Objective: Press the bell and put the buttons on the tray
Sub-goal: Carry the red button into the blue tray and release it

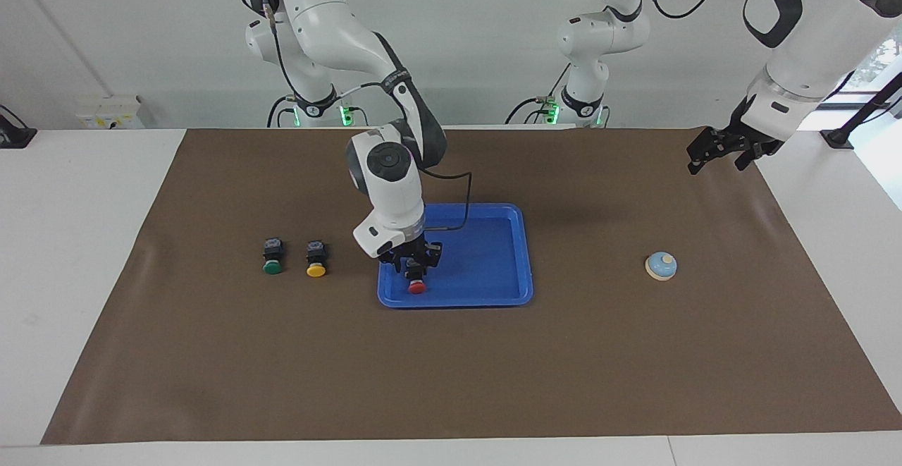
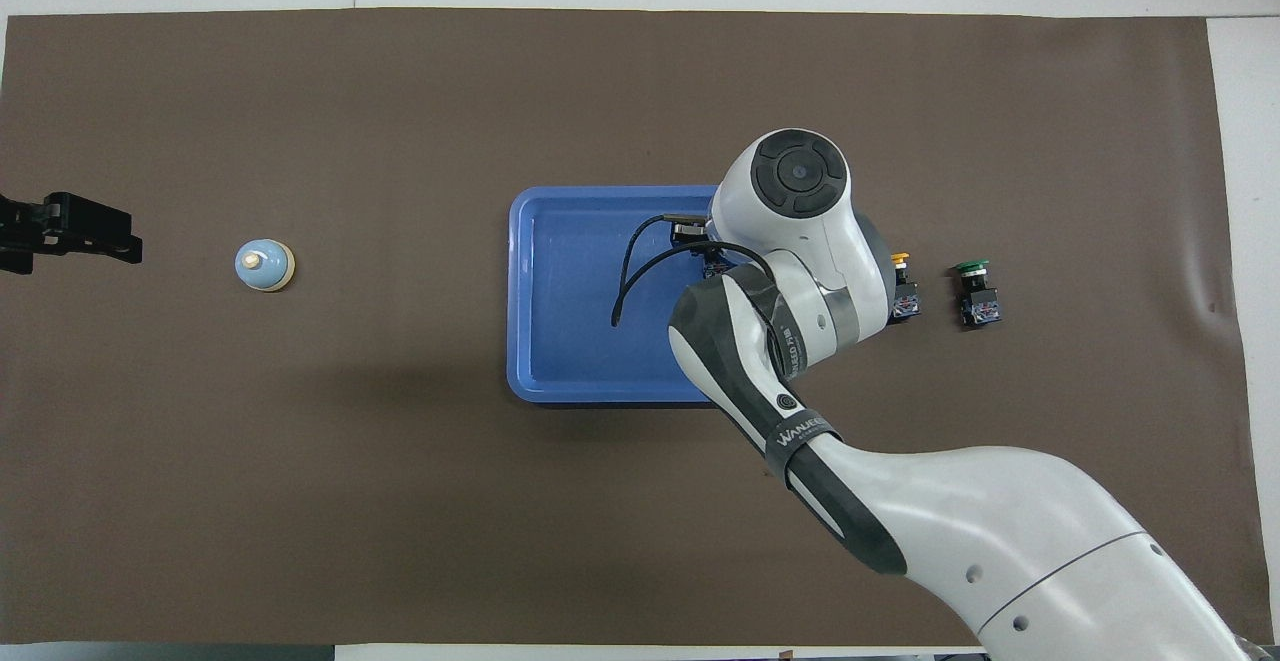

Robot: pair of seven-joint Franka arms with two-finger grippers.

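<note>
Bright, even overhead light, soft shadows beneath the arms on the brown mat [image 1: 451,367], both views sharp.

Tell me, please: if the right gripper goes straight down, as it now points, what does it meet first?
Most likely the red button, which lies in the tray directly under the right gripper. Its fingers are already around the button's black body, so it would probably only press the button against the tray floor.

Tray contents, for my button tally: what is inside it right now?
The tray holds one red button near the corner toward the right arm's end, with the right gripper directly over it. From overhead the arm hides that corner. The rest of the tray floor shows bare.
</note>
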